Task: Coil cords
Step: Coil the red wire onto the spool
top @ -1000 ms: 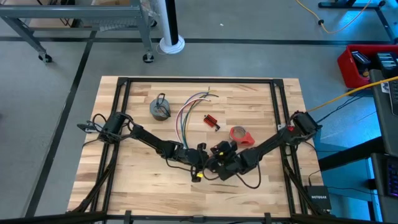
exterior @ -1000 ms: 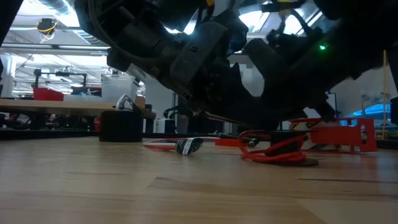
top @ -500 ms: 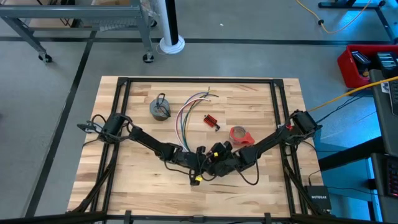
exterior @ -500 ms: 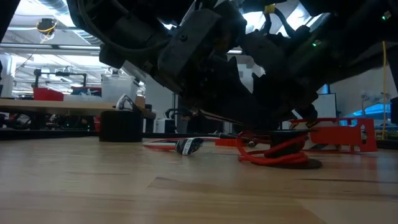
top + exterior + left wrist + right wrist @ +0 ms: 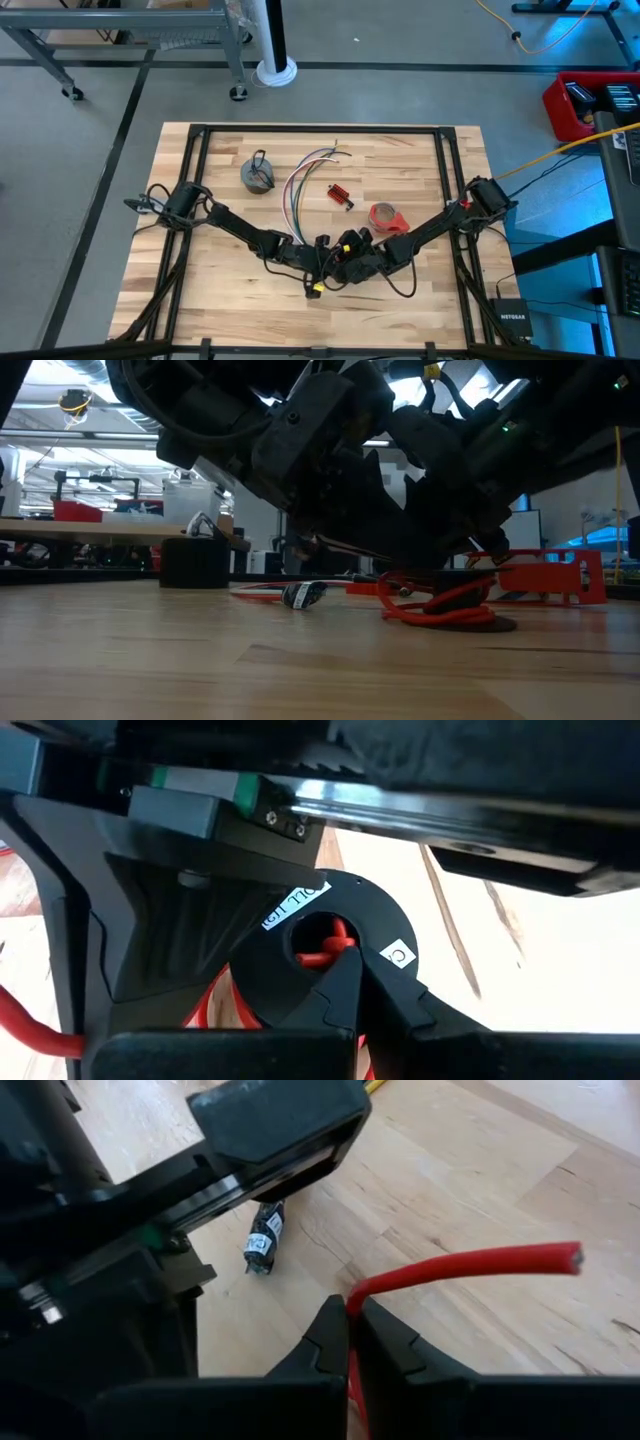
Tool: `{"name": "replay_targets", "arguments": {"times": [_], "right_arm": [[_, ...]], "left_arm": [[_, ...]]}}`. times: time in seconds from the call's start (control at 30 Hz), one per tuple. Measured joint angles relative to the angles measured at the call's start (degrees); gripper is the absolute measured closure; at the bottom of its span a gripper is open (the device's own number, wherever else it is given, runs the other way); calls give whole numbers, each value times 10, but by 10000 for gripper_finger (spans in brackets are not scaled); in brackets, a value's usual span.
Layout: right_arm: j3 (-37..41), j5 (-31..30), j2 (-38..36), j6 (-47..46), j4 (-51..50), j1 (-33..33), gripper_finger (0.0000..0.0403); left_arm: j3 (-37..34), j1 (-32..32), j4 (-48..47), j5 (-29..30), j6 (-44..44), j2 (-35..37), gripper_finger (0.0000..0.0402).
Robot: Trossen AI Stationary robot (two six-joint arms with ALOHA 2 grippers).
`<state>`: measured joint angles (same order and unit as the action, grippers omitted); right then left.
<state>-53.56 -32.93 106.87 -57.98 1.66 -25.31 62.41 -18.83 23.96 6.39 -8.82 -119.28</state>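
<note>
The black-and-red cord shows as red loops (image 5: 440, 607) lying on the table under both grippers. In the left wrist view the red cord passes through a black ring (image 5: 300, 970) with white labels. My left gripper (image 5: 350, 952) and my right gripper (image 5: 352, 1305) meet at mid-table (image 5: 335, 263), each shut on the red cord. A small black labelled plug (image 5: 262, 1240) lies on the wood beside them. The grey coil (image 5: 258, 175) and the bundle of coloured wires (image 5: 300, 185) rest farther back, untouched. My left gripper pinches the red cord (image 5: 338, 933) between its two fingertips, right at the hole of the black ring. The ring sits against the fingertips; the fingers hide how. The fingers slant down from the table's left. My right gripper pinches the red cord (image 5: 362, 1292) between its two fingertips, a short way from the free end (image 5: 572, 1258). The fingers slant down from the table's right and lie across the cord. The cord bends at the fingers, and its end sticks out clear of the table.
A red tape roll (image 5: 388, 217) and a small red block (image 5: 340, 196) lie just behind the grippers. A thin black cable (image 5: 400, 288) hangs in a loop from the right arm. Black frame rails (image 5: 445, 160) run along the table's sides and back.
My right gripper has rolled its wrist and drawn slightly closer to my left gripper, still shut on the red cord, then held still. The red loops under it have shifted a little.
</note>
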Motion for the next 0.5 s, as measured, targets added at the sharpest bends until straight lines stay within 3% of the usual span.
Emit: {"name": "replay_targets", "arguments": {"times": [0.5], "right_arm": [[0,3,0,0,0,0,394]], "left_arm": [[-1,0,21,3,-2,-1,385]]}}
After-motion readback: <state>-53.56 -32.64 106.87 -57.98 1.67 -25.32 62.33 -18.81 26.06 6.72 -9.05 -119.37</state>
